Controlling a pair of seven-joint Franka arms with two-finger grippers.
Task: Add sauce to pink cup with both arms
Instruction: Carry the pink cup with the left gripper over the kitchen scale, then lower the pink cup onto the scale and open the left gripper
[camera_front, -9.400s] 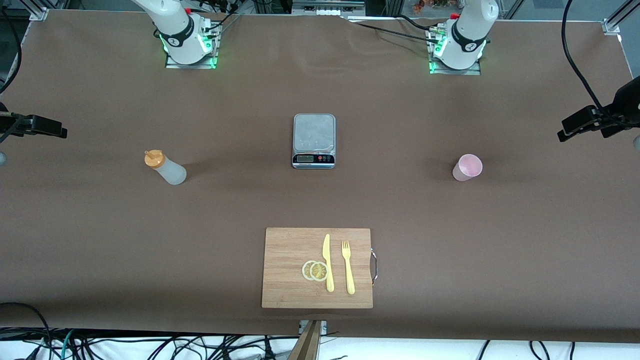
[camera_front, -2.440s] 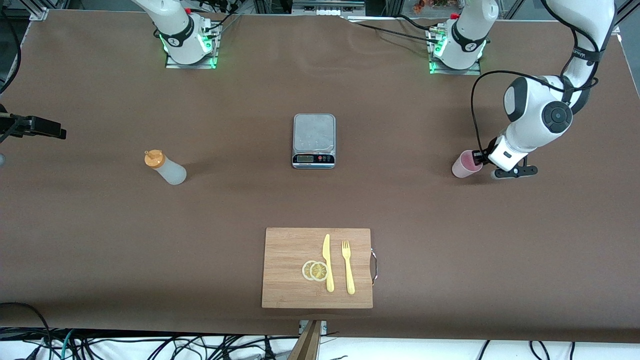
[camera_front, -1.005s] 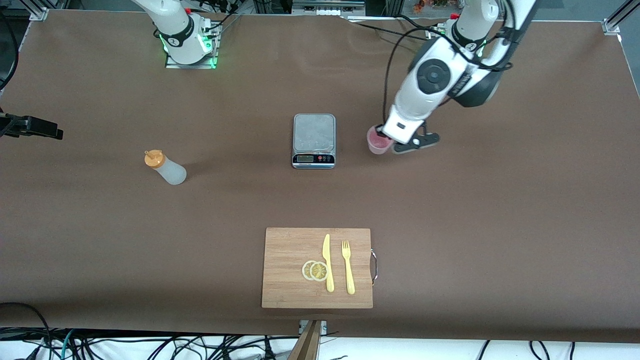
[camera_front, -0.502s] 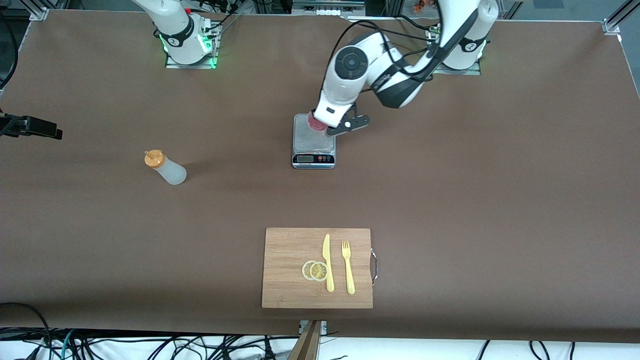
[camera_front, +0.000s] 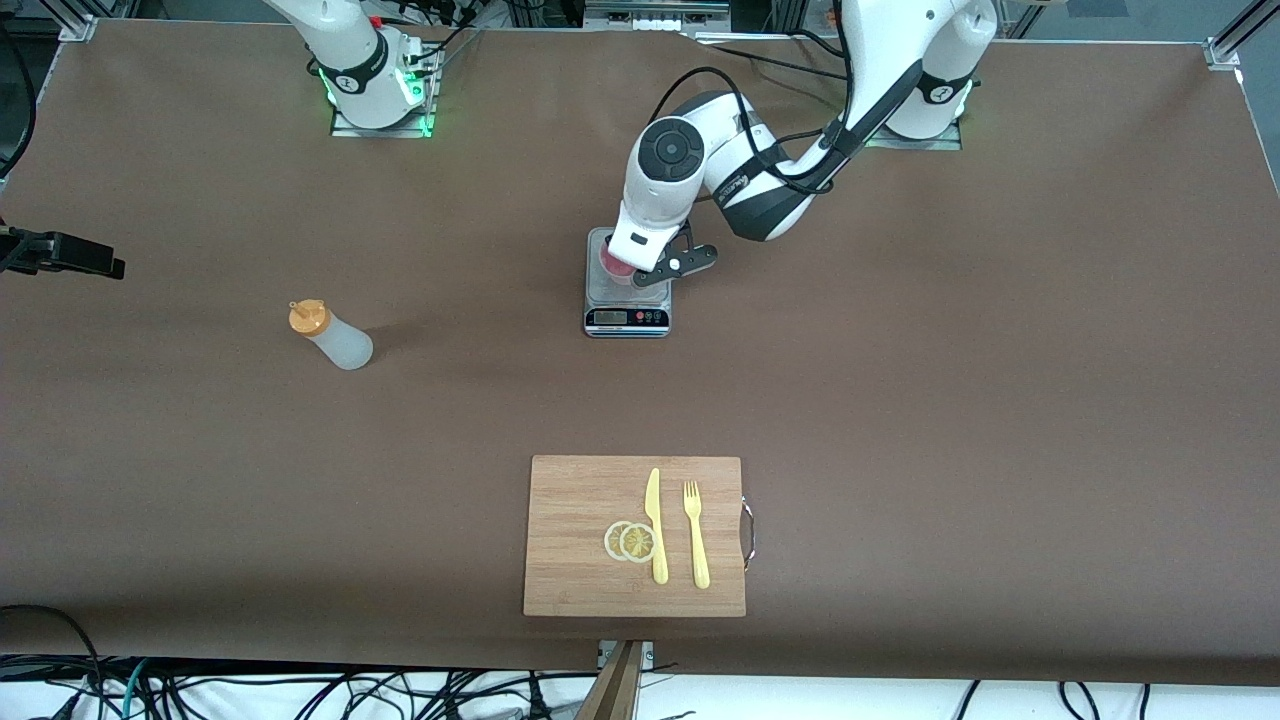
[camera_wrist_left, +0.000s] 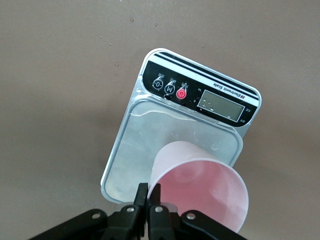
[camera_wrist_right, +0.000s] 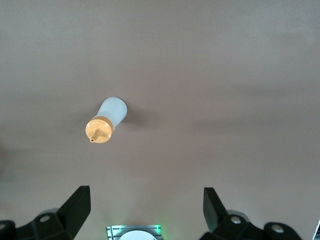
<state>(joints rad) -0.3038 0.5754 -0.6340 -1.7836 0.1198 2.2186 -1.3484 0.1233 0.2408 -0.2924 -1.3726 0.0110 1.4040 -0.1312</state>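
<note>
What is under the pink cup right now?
The scale: the pink cup, pinched at its rim by the shut left gripper, is over its platform. Whether the cup's base touches it is hidden.

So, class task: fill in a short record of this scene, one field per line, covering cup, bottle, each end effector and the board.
cup: pink cup held by its rim over the scale
bottle: sauce upright on table, toward right arm's end
left end effector: shut on cup rim
right end effector: open, high off to the side of the sauce, waiting
board: knife, fork, two lemon slices
</note>
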